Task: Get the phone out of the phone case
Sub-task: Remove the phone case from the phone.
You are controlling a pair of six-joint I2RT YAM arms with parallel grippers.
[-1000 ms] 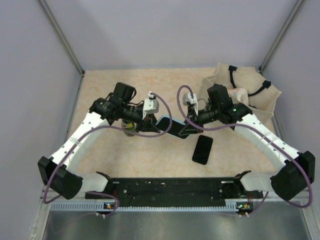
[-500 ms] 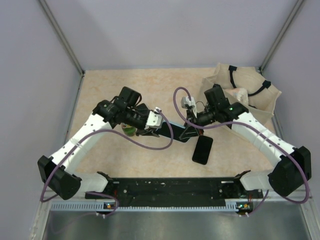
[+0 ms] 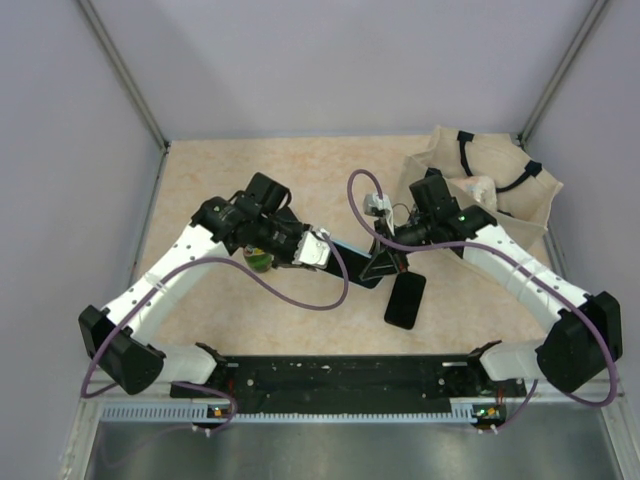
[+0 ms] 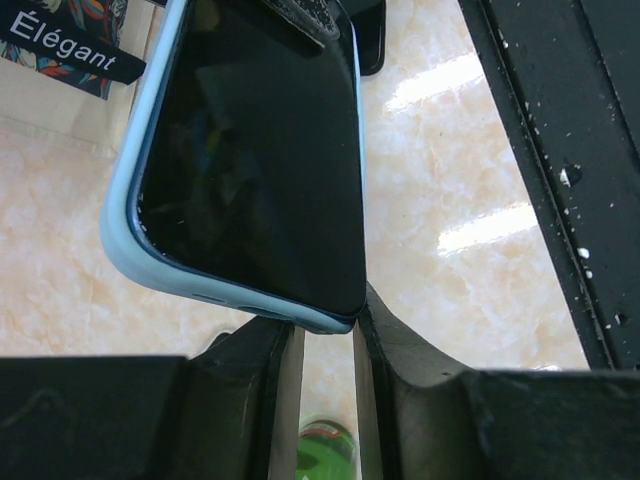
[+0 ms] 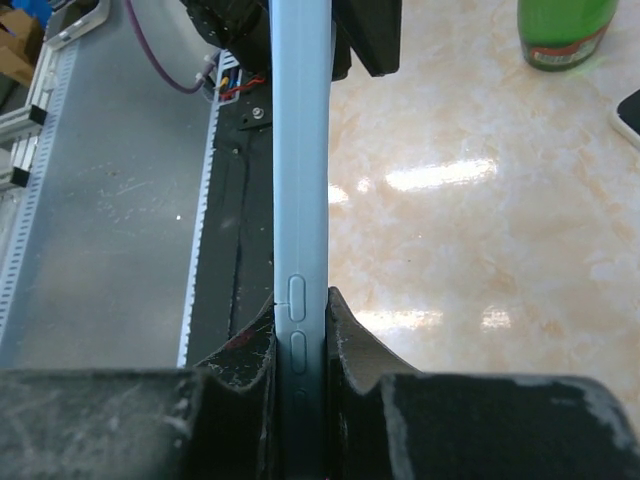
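Observation:
The phone [image 4: 250, 150] [image 3: 350, 262], dark screen up, sits in a light blue phone case [image 4: 125, 240] held in the air between both arms. My right gripper [image 5: 300, 310] is shut on the case's button edge [image 5: 300, 150], one finger on each face. My left gripper [image 4: 330, 330] stands narrowly open at the opposite end. The case's corner lies across its fingertips and touches the right fingertip [image 4: 375, 320], with a bare gap between the pads. From above, the left gripper [image 3: 322, 250] and the right gripper [image 3: 385, 262] face each other mid-table.
A second black phone [image 3: 405, 298] lies flat on the table just under the right gripper. A green bottle [image 3: 258, 262] stands beneath the left arm. A beige bag [image 3: 490, 185] slumps at the back right. The black base rail [image 3: 340, 375] runs along the near edge.
My left gripper has rolled its wrist, stayed at the case's corner and loosened its jaws. The right gripper has tipped the case down toward the near side, still clamped.

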